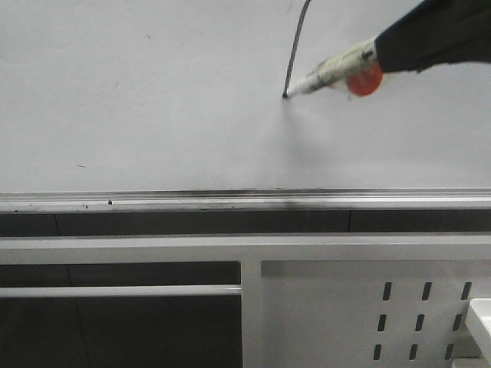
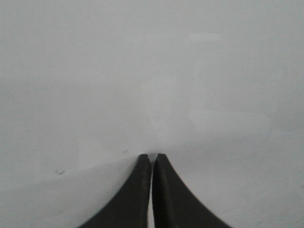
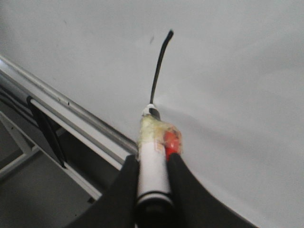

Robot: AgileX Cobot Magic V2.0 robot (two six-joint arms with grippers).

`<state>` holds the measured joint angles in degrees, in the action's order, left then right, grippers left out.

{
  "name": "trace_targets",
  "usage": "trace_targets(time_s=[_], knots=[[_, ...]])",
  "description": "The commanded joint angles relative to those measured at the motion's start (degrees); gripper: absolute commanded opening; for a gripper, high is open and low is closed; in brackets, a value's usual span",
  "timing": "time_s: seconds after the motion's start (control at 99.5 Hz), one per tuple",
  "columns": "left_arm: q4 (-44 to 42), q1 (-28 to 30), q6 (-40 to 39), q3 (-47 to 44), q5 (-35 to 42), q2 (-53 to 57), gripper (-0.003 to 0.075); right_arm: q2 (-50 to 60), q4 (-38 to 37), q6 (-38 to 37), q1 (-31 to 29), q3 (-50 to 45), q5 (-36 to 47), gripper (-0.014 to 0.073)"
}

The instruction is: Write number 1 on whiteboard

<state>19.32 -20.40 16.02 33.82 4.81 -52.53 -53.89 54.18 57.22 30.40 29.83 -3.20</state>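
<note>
The whiteboard point(image 1: 153, 100) fills the upper front view, with a silver ledge point(image 1: 230, 201) along its lower edge. A thin black, slightly curved stroke, the number 1 point(image 1: 295, 46), runs down from the top edge of the view. My right gripper point(image 3: 152, 159) is shut on a white marker point(image 3: 153, 156) with yellowish tape and a red patch. The marker's tip point(image 1: 286, 95) touches the board at the stroke's lower end. The stroke shows in the right wrist view point(image 3: 159, 69) too. My left gripper point(image 2: 152, 156) is shut and empty, its fingertips close to the board point(image 2: 142, 71).
Below the ledge is a white metal frame point(image 1: 230, 249) with a perforated slotted panel point(image 1: 368, 314) at the lower right and dark gaps behind. Small dark specks mark the board point(image 1: 80, 165).
</note>
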Motion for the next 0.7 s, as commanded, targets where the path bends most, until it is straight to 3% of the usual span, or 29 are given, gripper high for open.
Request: trace_targets(time_s=[0.0, 0.161, 0.301, 0.452, 0.693], knots=[[-1.0, -0.5, -0.5, 1.7, 4.8, 1.6, -0.002, -1.2, 0.4, 0.4, -0.3, 1.6, 3.9, -0.0071], [-3.0, -0.5, -0.5, 1.7, 4.1, 3.5, -0.002, -1.4, 0.4, 0.4, -0.3, 1.9, 1.7, -0.0071], [-3.1, -2.8, -0.5, 1.7, -1.9, 7.4, -0.0019, 1.0, -0.7, 0.6, -0.3, 2.8, -10.6, -0.0071], [-10.5, -11.3, 0.1, 1.7, -5.7, 10.9, -0.0019, 1.5, -3.4, 0.6, -0.3, 7.0, -23.0, -0.0071], [-25.5, -28.8, 0.1, 1.7, -8.5, 8.7, -0.0019, -2.1, -10.6, 0.6, -0.3, 15.8, -31.1, -0.0071]])
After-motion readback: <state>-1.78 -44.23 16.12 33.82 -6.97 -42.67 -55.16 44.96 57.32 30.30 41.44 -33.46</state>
